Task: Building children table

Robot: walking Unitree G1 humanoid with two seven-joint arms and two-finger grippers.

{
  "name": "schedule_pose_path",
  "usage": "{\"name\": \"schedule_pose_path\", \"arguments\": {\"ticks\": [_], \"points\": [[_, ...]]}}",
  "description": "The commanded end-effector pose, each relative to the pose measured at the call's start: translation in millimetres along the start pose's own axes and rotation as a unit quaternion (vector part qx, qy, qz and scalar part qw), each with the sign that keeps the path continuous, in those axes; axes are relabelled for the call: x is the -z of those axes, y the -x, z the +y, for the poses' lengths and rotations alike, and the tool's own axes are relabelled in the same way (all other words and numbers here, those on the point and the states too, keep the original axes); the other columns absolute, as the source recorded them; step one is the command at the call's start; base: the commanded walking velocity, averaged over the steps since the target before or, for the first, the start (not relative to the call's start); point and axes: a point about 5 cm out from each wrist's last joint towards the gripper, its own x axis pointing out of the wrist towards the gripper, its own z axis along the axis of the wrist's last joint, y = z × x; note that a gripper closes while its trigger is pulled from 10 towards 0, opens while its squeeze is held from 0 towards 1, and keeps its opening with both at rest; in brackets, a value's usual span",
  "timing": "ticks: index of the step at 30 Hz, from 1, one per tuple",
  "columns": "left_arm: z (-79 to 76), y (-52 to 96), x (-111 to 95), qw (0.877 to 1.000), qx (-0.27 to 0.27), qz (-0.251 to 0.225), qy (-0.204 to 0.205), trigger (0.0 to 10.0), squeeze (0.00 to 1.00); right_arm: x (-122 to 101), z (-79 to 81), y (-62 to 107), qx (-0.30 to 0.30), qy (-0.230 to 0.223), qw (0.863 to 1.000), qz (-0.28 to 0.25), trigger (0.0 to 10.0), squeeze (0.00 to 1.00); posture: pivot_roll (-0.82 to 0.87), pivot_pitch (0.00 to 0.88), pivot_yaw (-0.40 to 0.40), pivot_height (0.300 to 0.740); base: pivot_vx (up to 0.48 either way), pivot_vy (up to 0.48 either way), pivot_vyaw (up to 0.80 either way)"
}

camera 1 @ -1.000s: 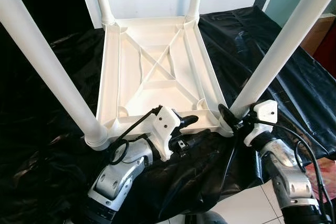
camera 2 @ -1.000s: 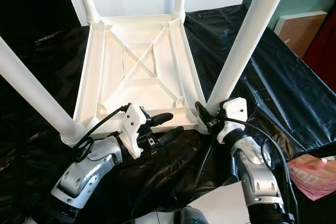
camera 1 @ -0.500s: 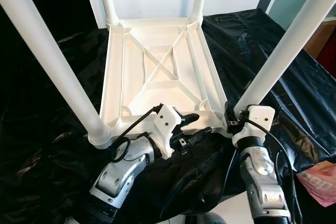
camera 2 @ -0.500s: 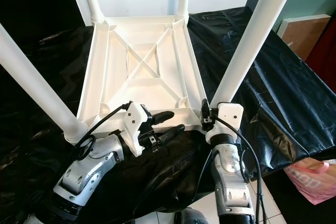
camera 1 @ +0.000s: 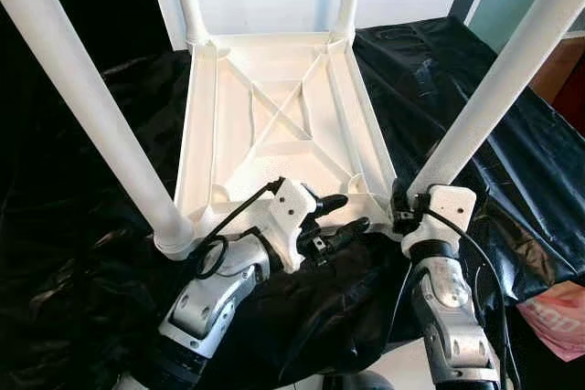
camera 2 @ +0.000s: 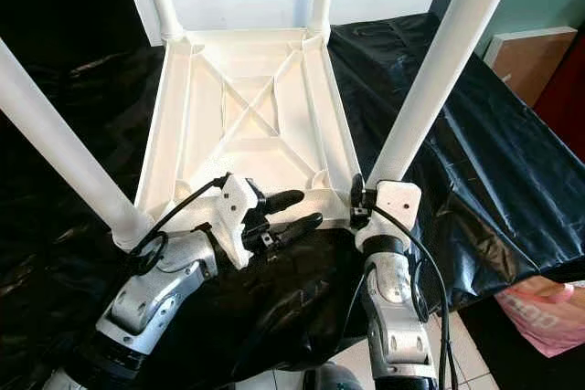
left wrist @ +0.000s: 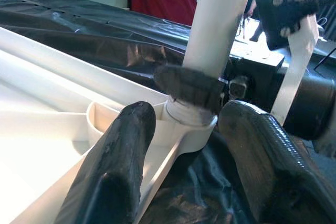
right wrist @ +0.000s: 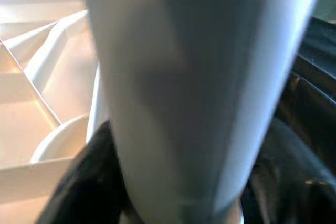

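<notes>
A white plastic children's table (camera 1: 274, 125) lies upside down on a black sheet, its four legs pointing up. My right gripper (camera 1: 402, 212) is shut around the base of the near right leg (camera 1: 494, 98), where the leg enters its corner socket. That leg (right wrist: 194, 77) sits between the dark fingers in the right wrist view. My left gripper (camera 1: 349, 212) is open at the table's near rim, just left of that corner. Its fingers (left wrist: 121, 161) straddle the rim. The near left leg (camera 1: 91, 107) stands in its socket.
Crumpled black plastic sheet (camera 1: 457, 70) covers the surface around the table and hangs over the near edge. A pink bag (camera 1: 558, 312) lies on the tiled floor at lower right. A brown cabinet (camera 2: 516, 52) stands at the right, and a white wall is behind.
My right forearm has swung in from the right to stand straight below the near right leg, its gripper staying at the leg's base. The left gripper has barely moved.
</notes>
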Motion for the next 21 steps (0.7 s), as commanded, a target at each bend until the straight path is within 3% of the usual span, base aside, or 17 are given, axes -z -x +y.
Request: {"name": "schedule_pose_path", "arguments": {"ticks": [1, 12, 13, 14, 18, 21], "points": [[-1.9, -0.4, -0.3, 1.0, 0.027, -0.004, 0.0, 10.0, 0.0, 3.5, -1.8, 2.2, -0.005, -0.003, 1.0, 0.005, 10.0, 1.0, 0.0, 0.099, -0.03, 0.74, 0.0, 0.0, 0.0], [-1.0, -2.4, -2.4, 1.0, 0.031, -0.007, -0.001, 10.0, 0.0, -9.5, -12.2, -4.4, -0.109, 0.0, 0.994, -0.026, 10.0, 1.0, 0.0, 0.094, -0.025, 0.74, 0.0, 0.0, 0.0], [-0.6, -2.5, -2.3, 0.999, 0.032, -0.006, -0.002, 10.0, 0.0, -11.5, -12.9, -5.5, -0.137, 0.007, 0.99, -0.029, 10.0, 0.07, 0.0, 0.09, -0.023, 0.74, 0.0, 0.0, 0.0], [-0.6, -2.5, -2.1, 0.999, 0.034, -0.005, -0.002, 10.0, 0.0, -13.1, -14.2, -7.2, -0.154, 0.009, 0.988, -0.029, 10.0, 0.0, 0.0, 0.091, -0.023, 0.74, 0.0, 0.0, 0.0], [-1.2, -1.6, -2.4, 0.999, 0.046, 0.001, -0.009, 10.0, 0.0, -19.1, -16.9, -16.4, -0.234, 0.022, 0.972, -0.026, 10.0, 0.0, 0.01, 0.105, -0.018, 0.74, 0.0, 0.0, 0.0], [-0.9, -1.1, -2.6, 0.999, 0.048, 0.001, -0.009, 10.0, 0.0, -20.7, -16.6, -19.2, -0.262, 0.025, 0.965, -0.022, 10.0, 0.0, 0.01, 0.104, -0.017, 0.74, 0.0, 0.0, 0.0]]}}
